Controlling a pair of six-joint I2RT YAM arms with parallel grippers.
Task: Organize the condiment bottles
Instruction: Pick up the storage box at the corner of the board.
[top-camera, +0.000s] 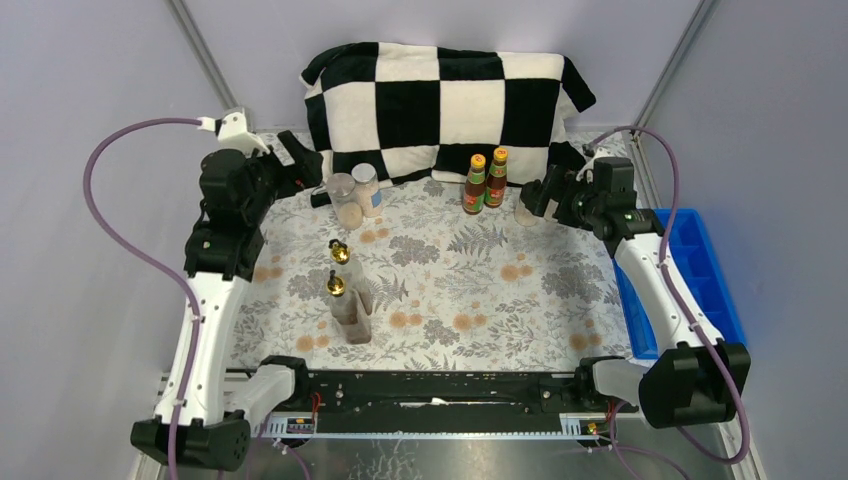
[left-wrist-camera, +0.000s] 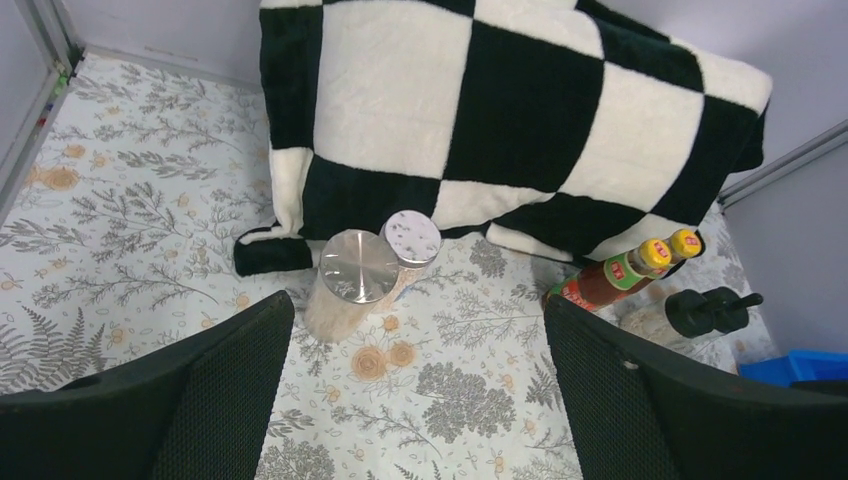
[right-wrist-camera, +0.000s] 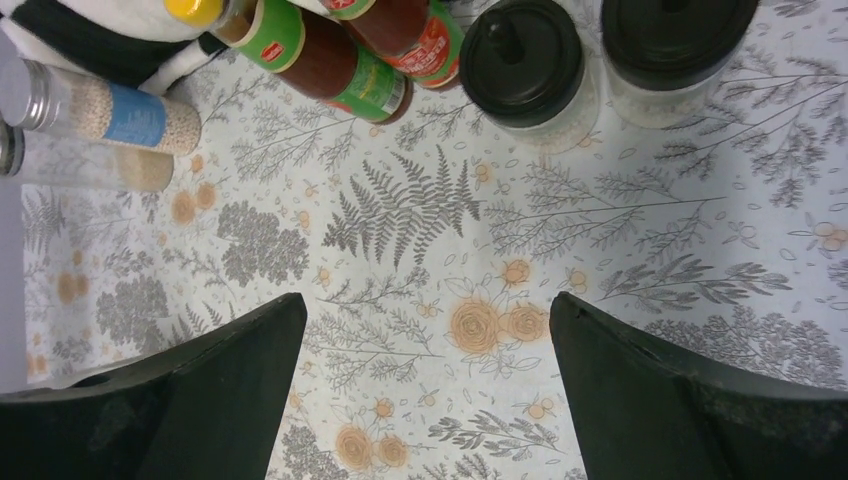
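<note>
Left gripper (left-wrist-camera: 420, 395) and right gripper (right-wrist-camera: 425, 395) — jaws fully spread, holding nothing. Grey-lidded jars (left-wrist-camera: 358, 268) and sauce bottles (right-wrist-camera: 330, 60) stand upright near the table's (top-camera: 450, 290) far edge.

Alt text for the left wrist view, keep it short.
Two grey-lidded jars stand side by side on a floral tablecloth before a black-and-white checked cushion, framed by the open, empty jaws of the left gripper. Two red-brown sauce bottles with yellow caps and a black shaker cap sit far right.
</note>
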